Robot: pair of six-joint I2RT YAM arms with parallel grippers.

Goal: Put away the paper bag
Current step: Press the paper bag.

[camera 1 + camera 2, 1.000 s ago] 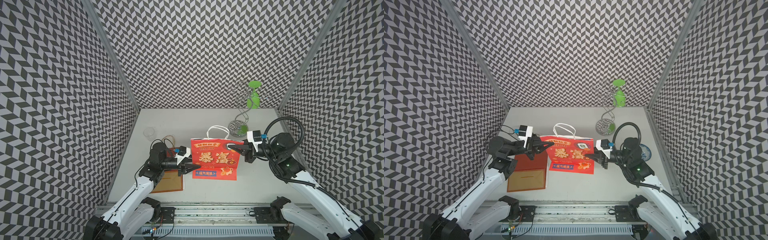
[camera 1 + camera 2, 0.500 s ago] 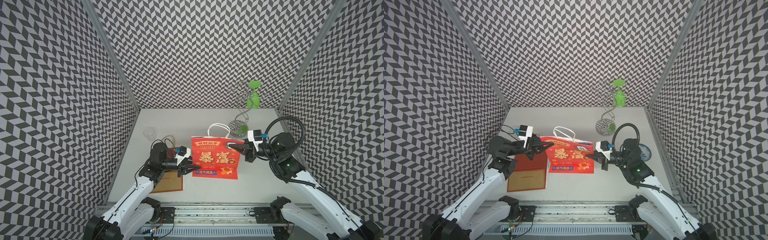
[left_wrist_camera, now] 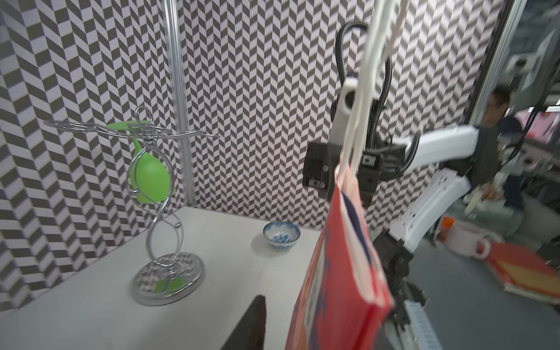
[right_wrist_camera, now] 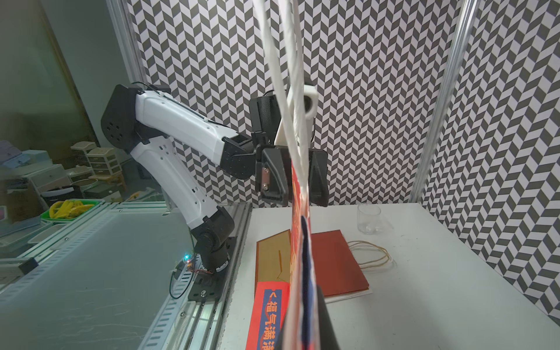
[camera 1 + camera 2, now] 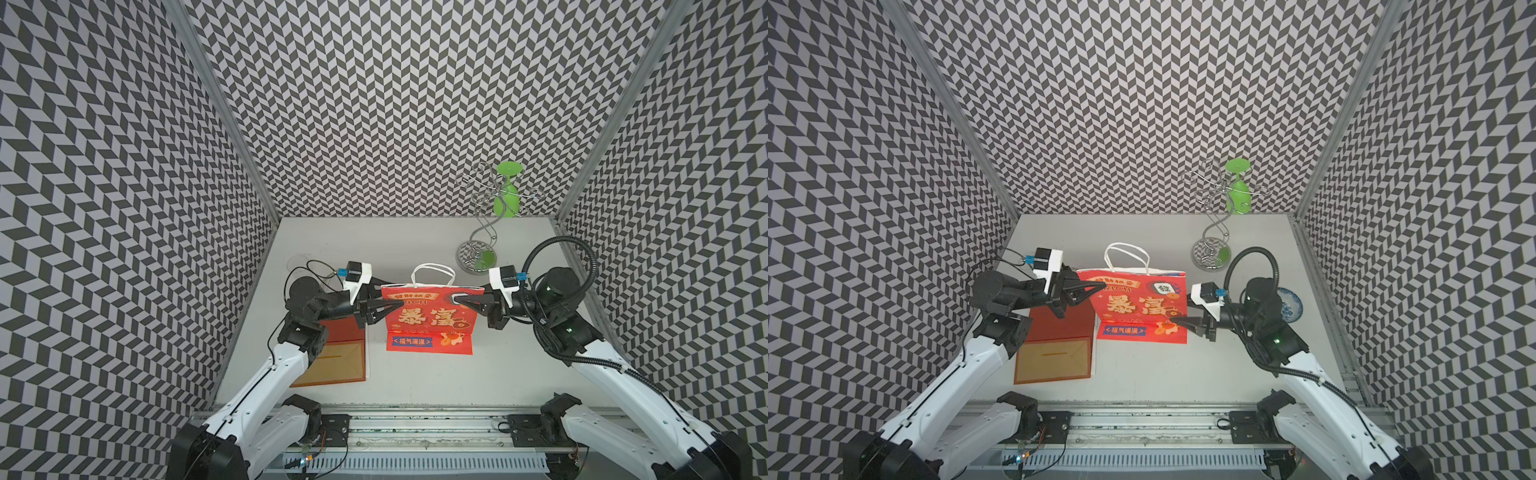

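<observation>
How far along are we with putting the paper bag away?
Done: the paper bag looks pressed flat, bottom folded up. In hand: it stands upright between the arms, right gripper shut on one edge, left gripper straddling the other, pinch unclear. Left: laying it down, maybe on the flat red bag beside it.

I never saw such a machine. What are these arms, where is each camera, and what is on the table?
Two robot arms, each ending in a gripper. The top views look down from above; each wrist view comes from a camera on one arm. The right gripper is shut on one edge of the upright red paper bag; the left gripper stands open around the opposite edge. On the table: a flattened red bag, a metal stand holding a green glass, a small bowl, a clear cup.
</observation>
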